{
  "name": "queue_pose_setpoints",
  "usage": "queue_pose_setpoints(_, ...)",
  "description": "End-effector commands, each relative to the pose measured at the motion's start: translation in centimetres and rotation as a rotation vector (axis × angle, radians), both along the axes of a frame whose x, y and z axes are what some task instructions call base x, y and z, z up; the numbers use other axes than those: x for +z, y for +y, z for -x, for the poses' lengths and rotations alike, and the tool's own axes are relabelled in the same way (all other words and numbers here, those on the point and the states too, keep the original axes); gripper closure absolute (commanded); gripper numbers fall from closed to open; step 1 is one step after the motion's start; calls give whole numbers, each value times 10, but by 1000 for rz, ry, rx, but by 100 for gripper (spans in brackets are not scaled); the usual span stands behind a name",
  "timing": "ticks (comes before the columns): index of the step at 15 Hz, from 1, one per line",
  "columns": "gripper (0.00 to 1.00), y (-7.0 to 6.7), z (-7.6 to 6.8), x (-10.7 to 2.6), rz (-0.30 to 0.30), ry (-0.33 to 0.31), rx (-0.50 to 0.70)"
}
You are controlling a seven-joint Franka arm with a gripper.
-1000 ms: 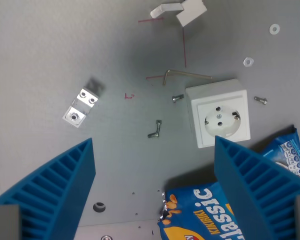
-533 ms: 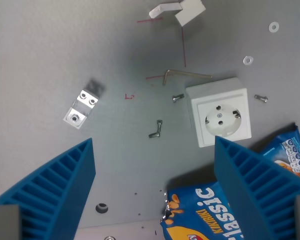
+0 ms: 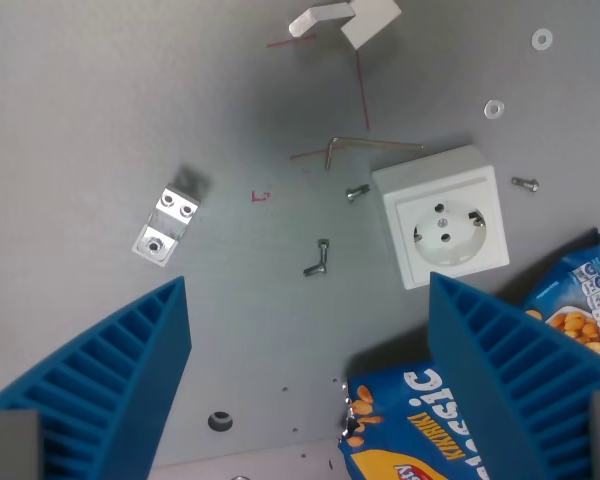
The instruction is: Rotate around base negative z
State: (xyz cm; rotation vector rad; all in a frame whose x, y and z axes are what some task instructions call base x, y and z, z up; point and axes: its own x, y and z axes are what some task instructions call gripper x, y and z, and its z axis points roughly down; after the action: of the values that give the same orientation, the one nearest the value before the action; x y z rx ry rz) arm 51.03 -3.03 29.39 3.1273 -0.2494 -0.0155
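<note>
Jaws wide apart, nothing between them, hovering over the table [image 3: 100, 110]. Socket [image 3: 445, 228] sits at three o'clock, bracket [image 3: 166, 225] at nine, chip bag [image 3: 420, 425] at five, hex key [image 3: 372, 147] at one. The task names no object, only a turn about the base. Progress: the turn is underway.

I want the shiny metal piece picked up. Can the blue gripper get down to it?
Probably yes. The metal bracket lies alone on bare table, nothing on top or touching it. The gripper is open and empty, but it would need to shift toward the wrist view's left first.
</note>
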Motion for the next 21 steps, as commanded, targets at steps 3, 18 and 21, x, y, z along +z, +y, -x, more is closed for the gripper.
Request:
queue_pose_setpoints(3, 0, 0, 0, 1, -1, -3, -165)
queue_pose_setpoints(18, 0, 0, 0, 1, -1, -2, -365)
queue_pose_setpoints(21, 0, 0, 0, 1, -1, -2, -405)
